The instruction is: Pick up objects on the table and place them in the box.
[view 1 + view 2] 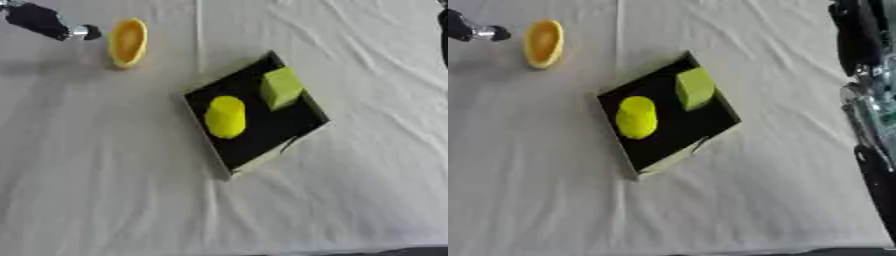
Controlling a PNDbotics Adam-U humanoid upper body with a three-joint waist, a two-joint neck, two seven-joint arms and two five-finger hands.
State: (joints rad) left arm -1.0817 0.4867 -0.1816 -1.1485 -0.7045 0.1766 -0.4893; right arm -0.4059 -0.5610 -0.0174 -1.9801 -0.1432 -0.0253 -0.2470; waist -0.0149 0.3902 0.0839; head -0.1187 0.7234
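A black shallow box (289, 127) lies askew in the middle of the white cloth. Inside it are a yellow cylinder (226, 117) standing upright and a yellow-green block (281, 87) by the far right wall. An orange-yellow oval, bowl-like piece (128, 41) rests on the cloth at the far left, outside the box. The black and silver end of my left arm (80, 32) shows at the top left corner, just left of that oval piece and apart from it. My right arm (859, 45) runs down the right edge, well away from the box.
The white cloth (105, 190) is wrinkled, with folds running across the table. The table's front edge (411, 251) shows as a dark strip at the bottom right.
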